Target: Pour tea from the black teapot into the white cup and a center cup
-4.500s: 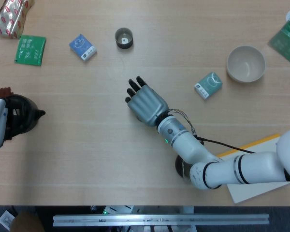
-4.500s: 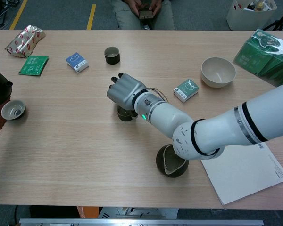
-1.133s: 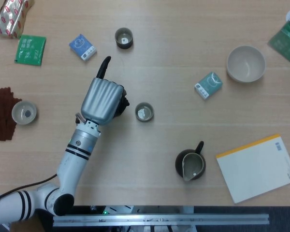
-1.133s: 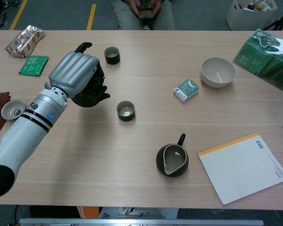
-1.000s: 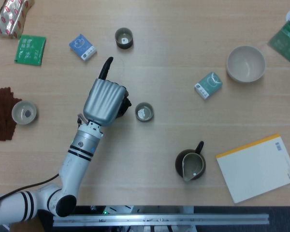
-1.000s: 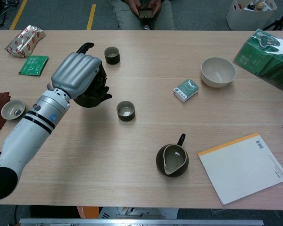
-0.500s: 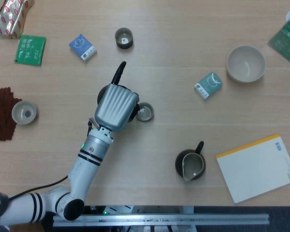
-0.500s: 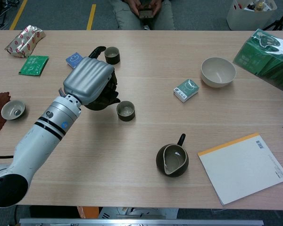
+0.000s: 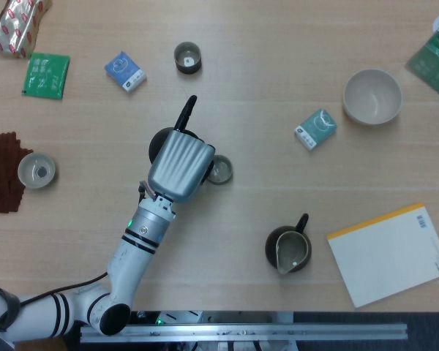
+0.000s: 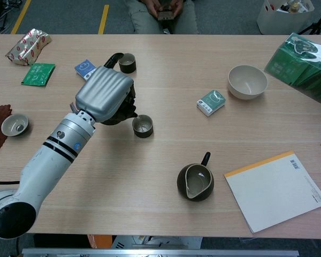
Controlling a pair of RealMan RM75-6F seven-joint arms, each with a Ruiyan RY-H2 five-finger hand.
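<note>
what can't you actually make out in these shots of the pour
- Black teapot: mostly hidden under the left hand in both views; only its dark edge shows.
- Tea stream into the center cup: not visible; too small to tell.
- Right hand: outside both views.
- Green box: cut off by the right edge in both views.

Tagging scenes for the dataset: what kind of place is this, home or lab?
Most likely a lab or workshop, not a home. The chest view shows a grey floor with yellow tape lines, a seated person at the far edge of the wooden table, and a metal rail along its near edge.
</note>
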